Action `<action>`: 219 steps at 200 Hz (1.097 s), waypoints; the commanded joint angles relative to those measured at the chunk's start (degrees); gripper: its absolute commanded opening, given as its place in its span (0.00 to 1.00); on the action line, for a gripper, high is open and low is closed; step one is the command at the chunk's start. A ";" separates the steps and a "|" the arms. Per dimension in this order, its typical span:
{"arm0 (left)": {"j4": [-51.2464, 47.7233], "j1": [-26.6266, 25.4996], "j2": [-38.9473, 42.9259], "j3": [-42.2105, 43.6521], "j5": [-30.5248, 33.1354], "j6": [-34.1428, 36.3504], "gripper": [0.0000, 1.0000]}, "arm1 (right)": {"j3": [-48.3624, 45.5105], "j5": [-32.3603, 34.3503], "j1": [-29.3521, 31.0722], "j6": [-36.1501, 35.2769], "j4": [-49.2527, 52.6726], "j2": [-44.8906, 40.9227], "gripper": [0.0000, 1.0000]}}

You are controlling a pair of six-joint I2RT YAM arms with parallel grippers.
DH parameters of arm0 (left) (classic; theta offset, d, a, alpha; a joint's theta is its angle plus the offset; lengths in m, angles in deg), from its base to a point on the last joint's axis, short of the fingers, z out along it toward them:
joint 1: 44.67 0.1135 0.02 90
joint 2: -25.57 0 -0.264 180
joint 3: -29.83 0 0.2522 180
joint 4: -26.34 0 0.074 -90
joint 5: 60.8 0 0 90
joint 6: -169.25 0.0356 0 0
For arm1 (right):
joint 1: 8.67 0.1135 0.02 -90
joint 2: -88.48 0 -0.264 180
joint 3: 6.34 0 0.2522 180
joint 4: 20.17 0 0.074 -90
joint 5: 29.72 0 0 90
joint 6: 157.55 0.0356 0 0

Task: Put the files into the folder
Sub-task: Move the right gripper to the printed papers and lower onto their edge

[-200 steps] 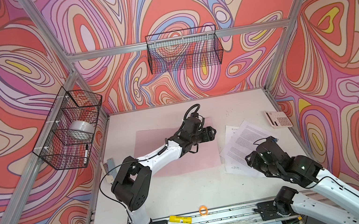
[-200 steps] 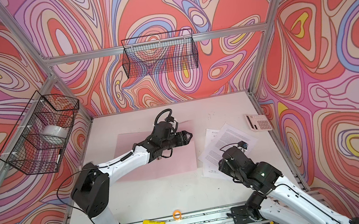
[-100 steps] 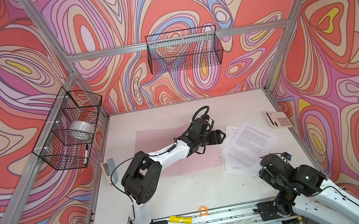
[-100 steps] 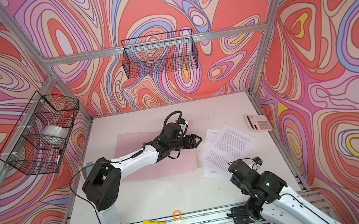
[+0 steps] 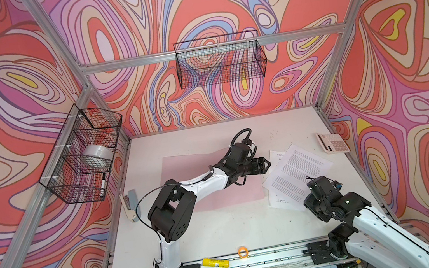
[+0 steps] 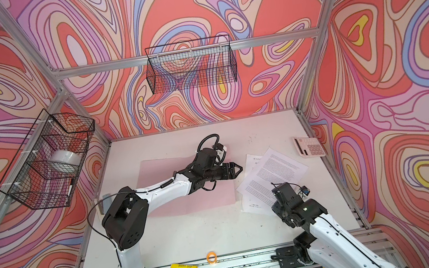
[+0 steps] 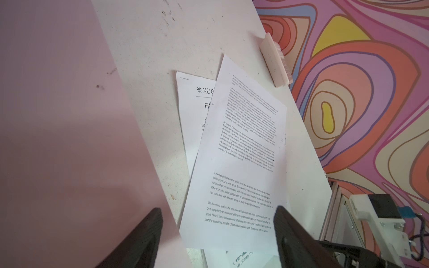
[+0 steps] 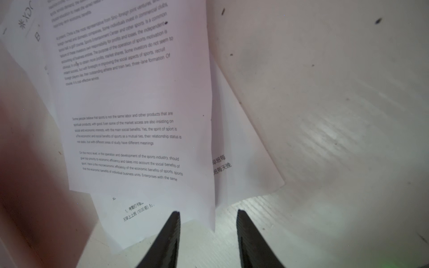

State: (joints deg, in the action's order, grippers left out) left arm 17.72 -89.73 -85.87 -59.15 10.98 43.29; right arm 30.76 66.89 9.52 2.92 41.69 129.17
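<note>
With the left pincer [image 7: 217, 210] and right pincer [image 8: 208, 211] spread empty, the files [image 7: 243, 150] overlap, hiding most of the logo sheet [image 7: 197, 102].

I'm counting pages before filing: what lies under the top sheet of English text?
A logo-headed sheet pokes out beneath the top sheet. Its middle is covered, and further pages underneath cannot be ruled out.

Files [image 6: 272, 172] beside folder [image 6: 154, 171], left tool [image 6: 238, 169] seemingly open

white table [image 5: 223, 227] bears folder [image 5: 184, 169], files [image 5: 299, 170] and calculator [image 5: 332, 142].
</note>
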 commanded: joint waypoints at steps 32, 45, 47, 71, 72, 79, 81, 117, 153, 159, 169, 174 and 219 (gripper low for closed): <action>1.94 0.37 -1.66 -0.72 -1.37 0.36 0.76 | -0.79 -6.81 -4.28 -6.76 -6.60 4.27 0.42; 1.80 0.50 -1.94 -0.77 -1.55 0.22 0.76 | -1.44 -7.37 -4.29 -6.54 -7.43 4.75 0.42; 1.80 0.56 -1.98 -0.73 -1.58 0.20 0.76 | -1.51 -7.33 -4.30 -6.50 -7.45 4.73 0.42; 1.64 0.84 -2.21 -0.70 -1.86 0.33 0.76 | -1.65 -7.02 -4.39 -6.48 -5.82 3.13 0.42; 1.68 0.84 -2.21 -0.71 -1.88 0.30 0.76 | -1.64 -6.99 -4.35 -6.49 -5.73 3.02 0.42; 1.63 0.94 -2.32 -0.76 -2.03 0.22 0.76 | -1.47 -6.96 -4.31 -6.61 -4.92 2.58 0.42; 1.62 0.94 -2.30 -0.79 -2.07 0.27 0.76 | -1.39 -6.96 -4.33 -6.61 -4.65 2.45 0.42; 2.03 1.02 -2.97 -0.98 -2.25 -0.08 0.76 | -1.94 -7.81 -4.38 -7.65 -4.13 2.41 0.43; 1.77 1.11 -3.13 -0.98 -2.06 -0.18 0.76 | -2.41 -8.01 -4.33 -7.43 -4.92 1.80 0.43; 1.60 1.11 -3.17 -1.15 -2.07 -0.13 0.76 | -2.35 -8.20 -4.38 -7.46 -4.94 1.93 0.43; 1.36 1.11 -3.34 -1.41 -2.15 0.05 0.75 | -2.31 -8.49 -4.25 -7.72 -5.19 2.47 0.43; 1.28 1.11 -3.34 -1.50 -2.13 0.09 0.75 | -2.24 -8.70 -4.33 -7.83 -5.33 2.74 0.43; 1.21 1.33 -3.28 -1.25 -1.74 0.15 0.75 | -1.41 -9.08 -4.35 -8.94 -6.14 5.34 0.43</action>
State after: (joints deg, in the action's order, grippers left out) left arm 18.44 -88.86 -88.32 -59.17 9.28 43.20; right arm 29.14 58.04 5.52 -4.90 36.38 133.80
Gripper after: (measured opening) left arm 0.752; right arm 0.429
